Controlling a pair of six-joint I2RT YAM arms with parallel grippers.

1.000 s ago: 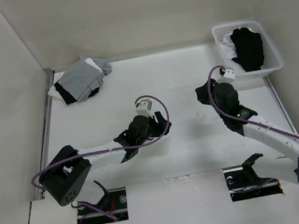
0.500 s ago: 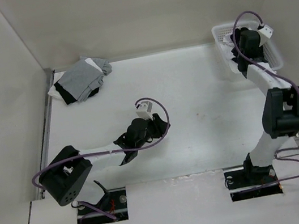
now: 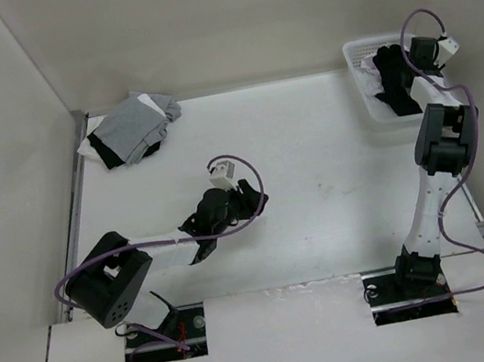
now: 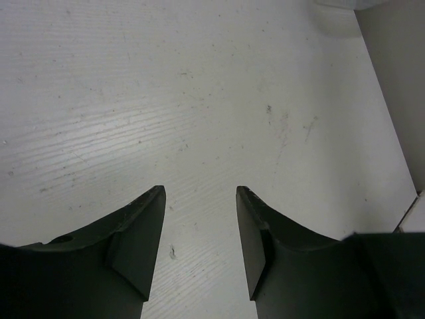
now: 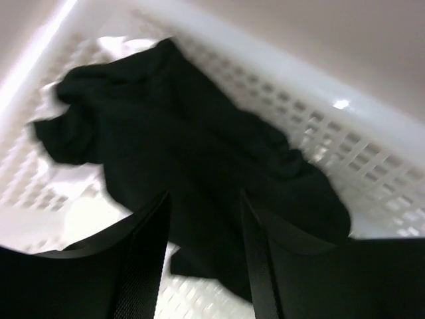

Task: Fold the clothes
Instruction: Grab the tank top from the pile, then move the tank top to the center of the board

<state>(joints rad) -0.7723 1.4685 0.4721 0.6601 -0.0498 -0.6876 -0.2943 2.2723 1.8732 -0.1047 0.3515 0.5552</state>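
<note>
**Garment position.** The clothes [image 5: 199, 146] are lying bunched in the basket [image 3: 356, 60] at the far right corner of the tabletop [image 4: 166, 80]. They are resting partly on a white cloth [image 5: 109, 48]. Nothing in the basket is spread out or folded yet.

**Long axis.** In the right wrist view the garment is running diagonally, from the upper left of the basket down to the lower right. One narrower end is pointing to the upper left. The other end is passing under the fingers, so its edge is hidden there.

**Right gripper.** The right gripper [image 5: 202, 196] is hanging directly above the garment with its jaws spread apart. Black fabric is showing through the gap between them. The jaws are gripping nothing, and whether the fingers are touching the cloth cannot be told.

**Left gripper.** The left gripper [image 4: 199, 193] is hovering over bare tabletop near the middle, jaws apart and empty, well apart from the basket.

**Deciding relation.** The garment is lying straight below the right gripper, so the right arm is the nearer one by far. The pick is therefore likely falling to it: a descent into the basket and a pinch on the black fabric alone, not the white cloth beneath.

**Other items.** A grey pile [image 3: 131, 130] is sitting at the far left corner.
</note>
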